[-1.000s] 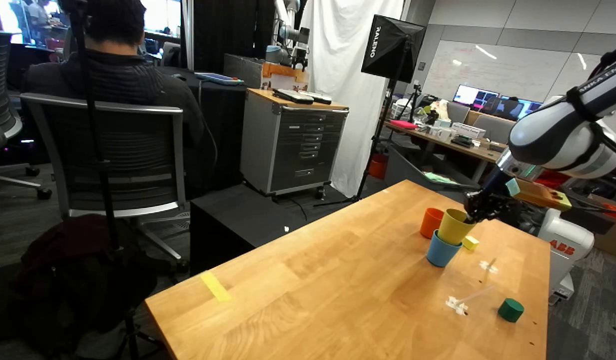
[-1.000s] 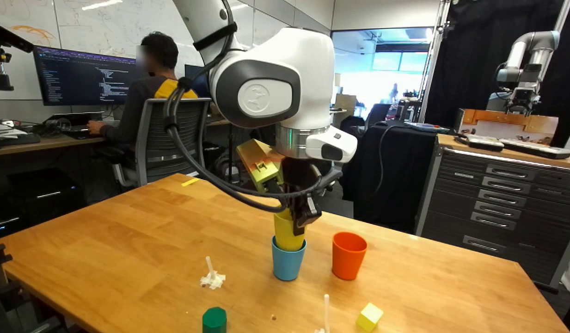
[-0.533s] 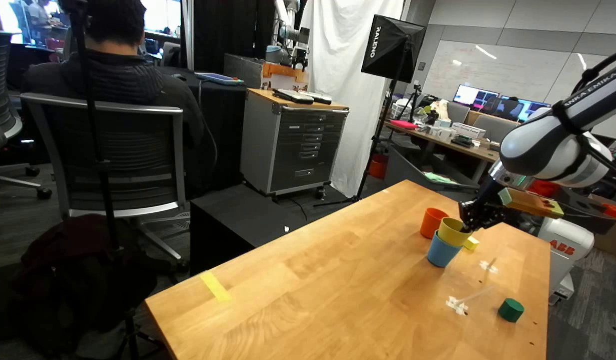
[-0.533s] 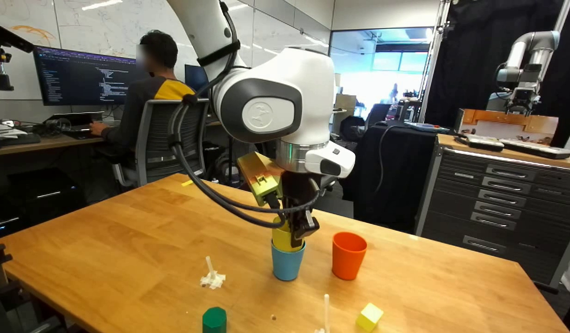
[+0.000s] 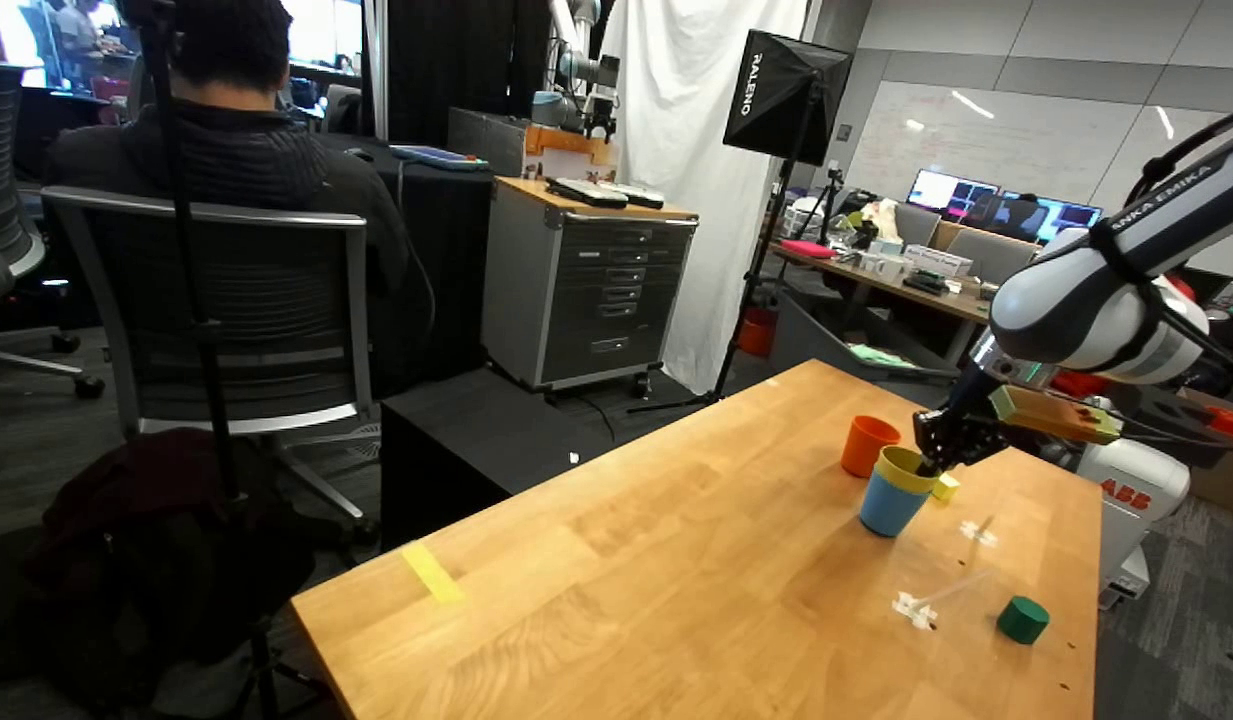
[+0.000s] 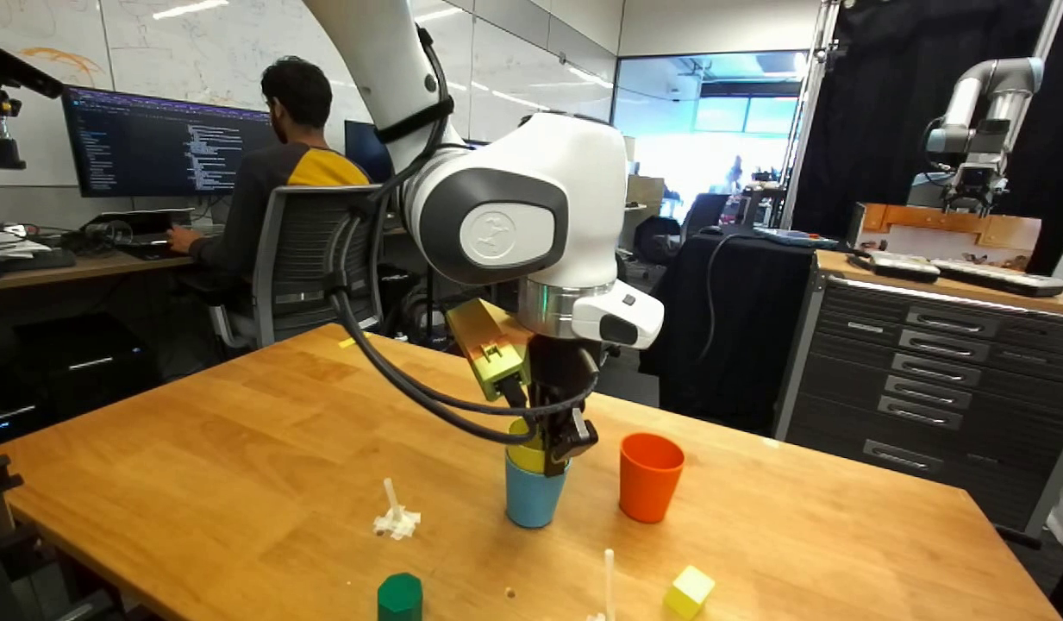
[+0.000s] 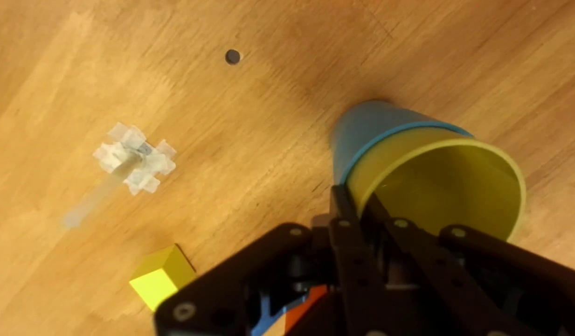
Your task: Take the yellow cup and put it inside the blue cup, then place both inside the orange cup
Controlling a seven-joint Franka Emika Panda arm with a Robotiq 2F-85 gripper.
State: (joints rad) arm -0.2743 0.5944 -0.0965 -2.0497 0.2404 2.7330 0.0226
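The yellow cup (image 5: 903, 466) sits most of the way down inside the blue cup (image 5: 891, 508), its rim band showing above the blue rim. Both also show in an exterior view, the yellow cup (image 6: 522, 455) over the blue cup (image 6: 531, 500). My gripper (image 7: 357, 200) is shut on the near wall of the yellow cup (image 7: 448, 184), one finger inside it and one outside. The outer fingertip meets the rim of the blue cup (image 7: 373, 122); I cannot tell whether it also presses the blue wall. The orange cup (image 6: 650, 483) stands upright and apart, beside the blue cup.
A yellow cube (image 6: 690, 592) and a green block (image 6: 400, 595) lie on the table (image 6: 264, 448). Two thin clear pegs (image 6: 391, 493) stand in white tape, one near the green block and one near the cube (image 6: 609, 586). An orange and blue patch shows through my gripper's linkage in the wrist view.
My gripper has moved down, carrying the yellow cup deeper into the blue cup. In the last half second the blue cup has shifted slightly. The orange cup has not moved.
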